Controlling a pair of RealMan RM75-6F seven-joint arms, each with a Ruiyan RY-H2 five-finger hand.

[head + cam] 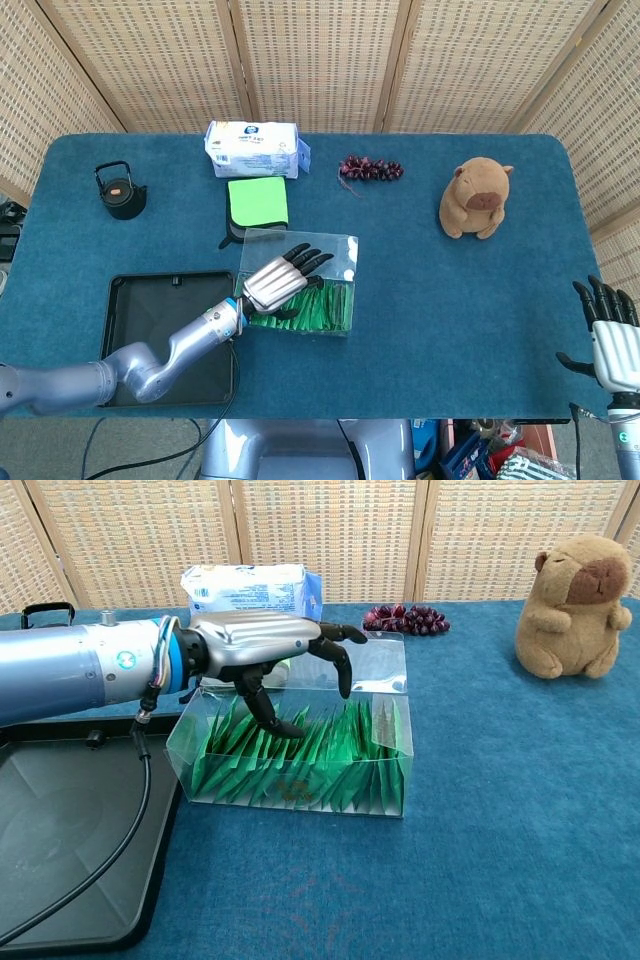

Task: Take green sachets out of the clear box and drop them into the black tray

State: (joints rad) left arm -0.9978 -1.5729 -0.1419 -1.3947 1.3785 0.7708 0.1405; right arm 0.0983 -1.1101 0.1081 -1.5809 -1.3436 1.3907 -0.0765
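The clear box (343, 250) (390, 772) stands mid-table, packed with several green sachets (325, 308) (330, 750) on edge. My left hand (282, 279) (270, 650) hovers over the box's left half with its fingers spread and curved down; its thumb reaches toward the sachet tops, and I cannot tell if it touches them. It holds nothing. The black tray (130, 340) (60, 850) lies just left of the box with nothing in it. My right hand (610, 335) sits open at the table's near right corner, far from the box.
A green cloth (258, 201) lies behind the box, a tissue pack (252, 148) (248, 584) and a bunch of grapes (371, 168) (406, 618) further back. A black teapot (121, 190) stands far left, a capybara plush (477, 196) (575, 590) right. A cable (130, 820) trails over the tray.
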